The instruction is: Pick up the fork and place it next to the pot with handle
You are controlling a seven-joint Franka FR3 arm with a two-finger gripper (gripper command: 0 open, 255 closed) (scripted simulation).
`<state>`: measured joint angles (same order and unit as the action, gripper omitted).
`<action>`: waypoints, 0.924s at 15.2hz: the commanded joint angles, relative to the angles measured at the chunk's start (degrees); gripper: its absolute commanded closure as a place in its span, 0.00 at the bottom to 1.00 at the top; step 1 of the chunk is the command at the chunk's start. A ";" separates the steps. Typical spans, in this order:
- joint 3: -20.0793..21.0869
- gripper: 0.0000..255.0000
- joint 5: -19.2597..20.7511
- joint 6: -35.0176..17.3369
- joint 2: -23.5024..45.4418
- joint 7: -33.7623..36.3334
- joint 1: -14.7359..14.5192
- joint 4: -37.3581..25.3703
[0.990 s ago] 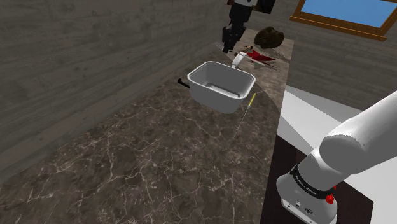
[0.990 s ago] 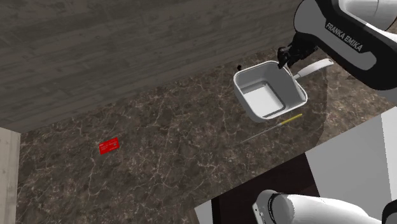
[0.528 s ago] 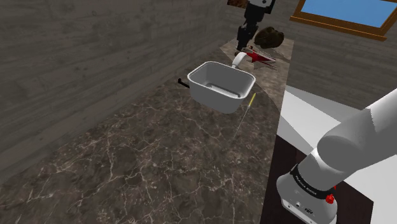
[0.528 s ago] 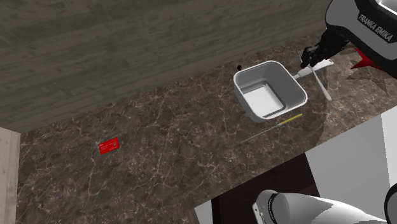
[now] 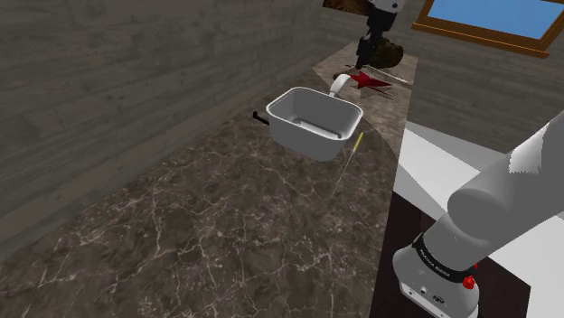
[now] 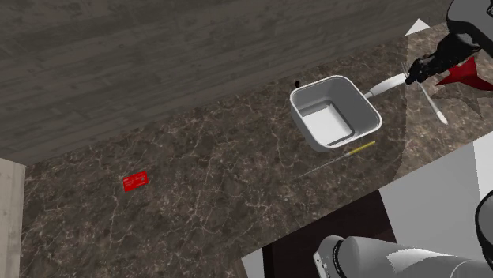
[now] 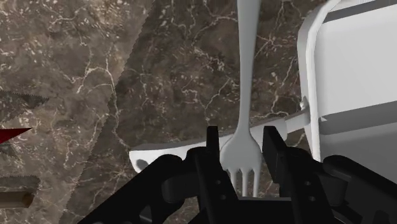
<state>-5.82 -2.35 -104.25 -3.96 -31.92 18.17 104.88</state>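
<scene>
In the second exterior view, a red card (image 6: 136, 181) lies on the dark marble tabletop (image 6: 197, 205), far off at the white square pot's (image 6: 336, 118) 8 o'clock. At the pot's 2 o'clock, by its handle (image 6: 387, 84) tip, the end effector (image 6: 416, 73) pinches the white fork (image 6: 433, 103) at its tined head.

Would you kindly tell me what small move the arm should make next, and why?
Probably lower the gripper toward the countertop. Its fingers clasp the white fork at its tines, and it hangs right beside the handle of the pot, so setting it down seems all that remains.
</scene>
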 commanded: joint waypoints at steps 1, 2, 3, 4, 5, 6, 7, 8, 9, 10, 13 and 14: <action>-1.38 1.00 -0.28 0.74 1.85 -2.65 1.16 -2.48; -2.06 1.00 -0.47 1.02 2.91 -3.98 1.78 -3.74; -2.72 1.00 -0.70 1.34 4.03 -5.29 2.40 -5.09; -3.36 1.00 -0.95 1.68 5.20 -6.60 3.04 -6.52; -3.98 1.00 -1.24 2.05 6.43 -7.90 3.71 -8.04; -4.56 1.00 -1.57 2.47 7.72 -9.19 4.40 -9.64; -5.15 1.00 -1.92 2.92 9.07 -10.47 5.09 -11.34; -5.69 1.00 -2.31 3.42 10.48 -11.74 5.81 -13.14; -6.20 1.00 -2.73 3.96 11.96 -12.99 6.58 -15.04; -6.69 1.00 -3.18 4.56 13.50 -14.22 7.37 -17.06; -7.93 1.00 -4.70 6.72 18.58 -17.77 9.99 -23.90; -8.29 1.00 -5.26 7.59 20.44 -18.89 10.94 -26.48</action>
<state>-13.73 -7.03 -97.61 14.52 -49.60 28.17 81.14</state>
